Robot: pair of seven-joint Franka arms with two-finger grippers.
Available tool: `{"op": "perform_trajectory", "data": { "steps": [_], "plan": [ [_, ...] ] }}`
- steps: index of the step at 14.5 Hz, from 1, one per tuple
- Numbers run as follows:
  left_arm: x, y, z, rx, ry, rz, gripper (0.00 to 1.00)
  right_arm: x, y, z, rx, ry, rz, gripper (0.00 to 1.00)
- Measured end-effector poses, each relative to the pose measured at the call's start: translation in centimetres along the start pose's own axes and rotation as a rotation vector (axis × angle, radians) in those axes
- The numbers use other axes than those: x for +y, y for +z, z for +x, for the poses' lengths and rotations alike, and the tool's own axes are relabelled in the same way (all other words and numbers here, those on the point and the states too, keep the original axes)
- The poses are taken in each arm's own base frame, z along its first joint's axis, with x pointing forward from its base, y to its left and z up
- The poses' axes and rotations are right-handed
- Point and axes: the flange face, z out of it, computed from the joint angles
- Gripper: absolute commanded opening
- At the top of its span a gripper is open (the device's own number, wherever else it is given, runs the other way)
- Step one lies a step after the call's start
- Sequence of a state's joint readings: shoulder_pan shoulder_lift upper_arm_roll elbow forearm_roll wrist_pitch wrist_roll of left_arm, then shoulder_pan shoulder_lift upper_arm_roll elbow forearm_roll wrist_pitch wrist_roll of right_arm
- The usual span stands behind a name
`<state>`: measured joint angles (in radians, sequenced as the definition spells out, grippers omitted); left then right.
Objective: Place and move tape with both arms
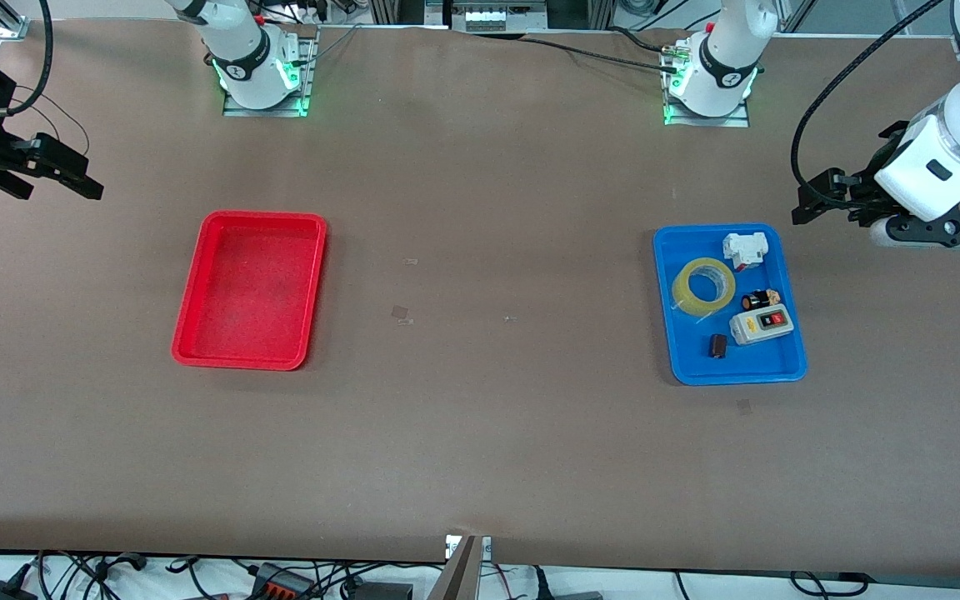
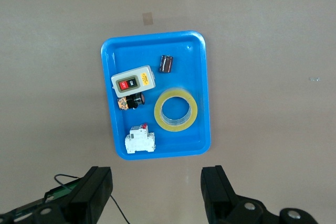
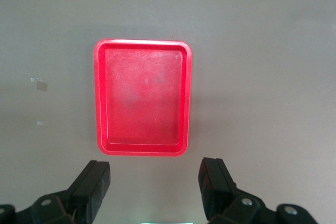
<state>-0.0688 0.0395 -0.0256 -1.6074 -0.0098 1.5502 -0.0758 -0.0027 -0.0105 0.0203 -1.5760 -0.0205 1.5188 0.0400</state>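
The yellow-amber tape point(image 1: 680, 292) lies flat in the blue tray point(image 1: 767, 367) toward the left arm's end of the table. It also shows in the left wrist view point(image 2: 176, 128). My left gripper point(image 1: 817, 200) is open and empty, up in the air over the bare table beside the blue tray; the left wrist view shows it point(image 2: 156, 182) apart from the tray. My right gripper point(image 1: 72, 171) is open and empty, up over the table at the right arm's end, away from the empty red tray point(image 1: 251, 287). The right wrist view shows the gripper point(image 3: 156, 174) and the red tray point(image 3: 142, 95).
The blue tray also holds a white breaker point(image 1: 744, 248), a grey switch box point(image 1: 762, 324), a small black cylinder point(image 1: 761, 299) and a small black part point(image 1: 718, 345). Brown table stretches between the two trays.
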Motion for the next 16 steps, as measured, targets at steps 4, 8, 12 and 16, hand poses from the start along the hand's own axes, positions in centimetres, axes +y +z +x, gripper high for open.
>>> {"op": "perform_trajectory", "data": {
  "steps": [4, 8, 12, 16],
  "plan": [
    [-0.3, 1.4, 0.3, -0.04, -0.005, 0.002, 1.0, 0.0, 0.0, 0.0, 0.001, 0.0, 0.0, 0.99],
    [-3.3, 5.0, 1.5, -0.123, -0.061, -0.005, 1.0, 0.0, 0.0, 0.0, 0.001, 0.0, 0.0, 0.99],
    [-4.0, 9.5, 1.9, -0.154, -0.073, -0.007, 1.0, 0.0, 0.0, 0.0, 0.001, 0.0, 0.0, 0.99],
    [-3.5, 16.4, 1.5, -0.126, -0.067, -0.007, 1.0, 0.0, 0.0, 0.0, 0.0, 0.0, 0.0, 0.99]
  ]
}}
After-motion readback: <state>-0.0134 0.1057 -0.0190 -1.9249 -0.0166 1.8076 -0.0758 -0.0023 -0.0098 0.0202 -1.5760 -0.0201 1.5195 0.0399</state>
